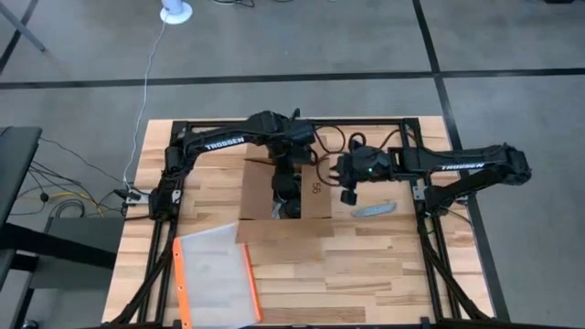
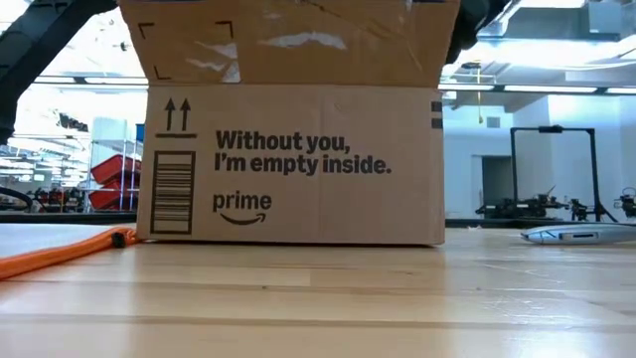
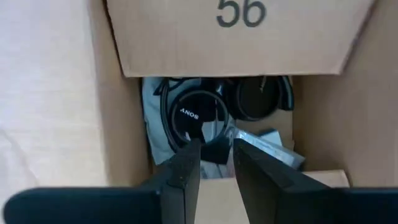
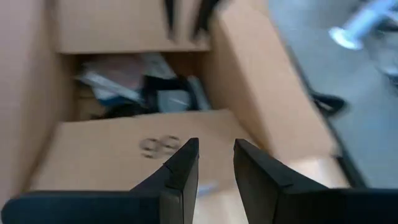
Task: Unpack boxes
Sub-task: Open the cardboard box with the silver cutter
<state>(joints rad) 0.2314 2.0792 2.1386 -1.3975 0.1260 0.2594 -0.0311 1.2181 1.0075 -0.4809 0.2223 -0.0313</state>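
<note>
The brown cardboard box (image 1: 259, 194) stands open mid-table, its printed near side (image 2: 298, 159) facing the low view. Inside lie black Sony headphones (image 3: 199, 115) and some grey wrapping. My left gripper (image 3: 216, 155) reaches down into the opening (image 1: 285, 187) from the left side. Its fingers are a narrow gap apart and hang just above the headphones. My right gripper (image 4: 216, 149) hovers by the box's right flap (image 4: 149, 149), which is marked "56" (image 1: 317, 190). Its fingers are also slightly apart, with nothing between them.
A clear pouch with an orange edge (image 1: 215, 279) lies on the table near the front left of the box. A small grey-white tool (image 1: 375, 210) lies on the table to the right of the box. The box's flaps stand up around the opening.
</note>
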